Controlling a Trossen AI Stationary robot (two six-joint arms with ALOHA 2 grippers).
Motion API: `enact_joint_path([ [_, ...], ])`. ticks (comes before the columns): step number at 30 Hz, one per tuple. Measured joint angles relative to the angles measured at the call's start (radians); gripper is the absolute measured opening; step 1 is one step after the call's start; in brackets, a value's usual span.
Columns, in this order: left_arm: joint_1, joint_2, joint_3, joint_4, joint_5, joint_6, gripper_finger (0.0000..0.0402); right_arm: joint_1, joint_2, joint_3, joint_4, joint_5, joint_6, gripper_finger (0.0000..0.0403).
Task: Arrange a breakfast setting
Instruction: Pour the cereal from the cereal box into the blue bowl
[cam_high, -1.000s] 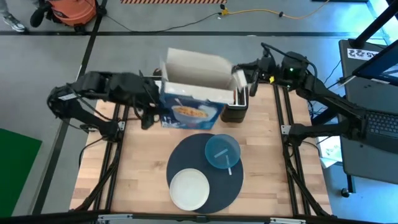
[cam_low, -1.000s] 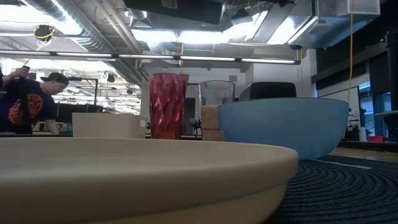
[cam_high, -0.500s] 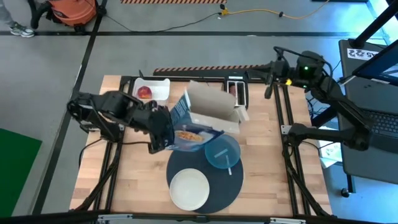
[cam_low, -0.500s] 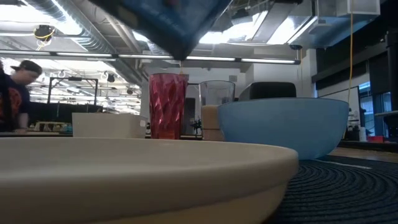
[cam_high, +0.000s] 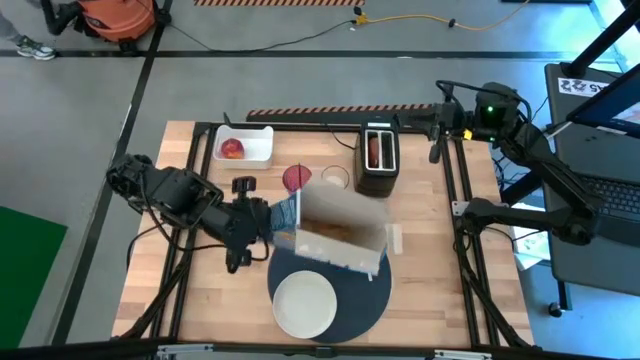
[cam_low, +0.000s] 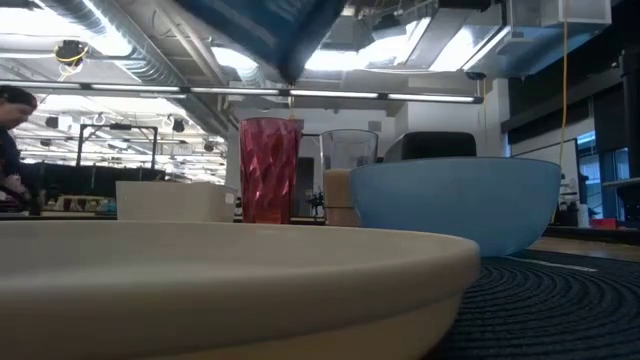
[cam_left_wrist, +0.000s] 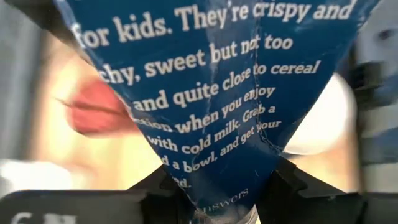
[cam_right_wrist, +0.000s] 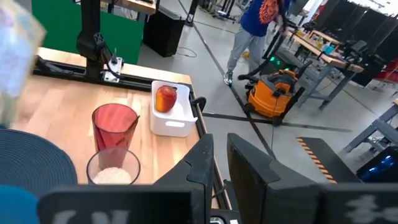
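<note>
Placemat, dark blue-grey, lies lower centre of the high view with the white plate on it. Above it the left pincer clamps a tilted cereal box; the right pincer, upper right, is nearly closed and empty. Apple sits in a white tray, upper left.

overhead down, low level (bowl shared), wrists forward

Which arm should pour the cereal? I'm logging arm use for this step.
Left. Its claw is shut on the cereal box, tipped over the light-blue bowl on the placemat. The right claw waits at the table's far edge, beyond the toaster.
</note>
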Motion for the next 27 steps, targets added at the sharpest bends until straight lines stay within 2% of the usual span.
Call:
enact_joint_path([
  [3, 0.006, -0.005, 0.000, 0.001, -0.122, 0.084, 0.0117, 0.000, 0.000, -0.013, -0.001, -0.007, 0.000, 0.0050],
  [7, 0.047, -0.006, 0.000, -0.001, -0.230, 0.196, 0.0117, 0.000, 0.000, -0.017, 0.001, -0.026, 0.004, 0.0050],
  [13, 0.108, -0.008, -0.001, -0.003, -0.295, 0.395, 0.0116, 0.000, -0.019, -0.017, 0.011, -0.121, 0.006, 0.0050],
  [19, 0.160, -0.025, -0.001, 0.000, -0.446, 0.559, 0.0116, 0.001, -0.047, -0.017, 0.021, -0.151, 0.033, 0.0051],
  [27, 0.221, -0.049, -0.001, -0.001, -0.465, 0.709, 0.0116, 0.001, -0.065, -0.017, 0.073, -0.097, 0.066, 0.0050],
])
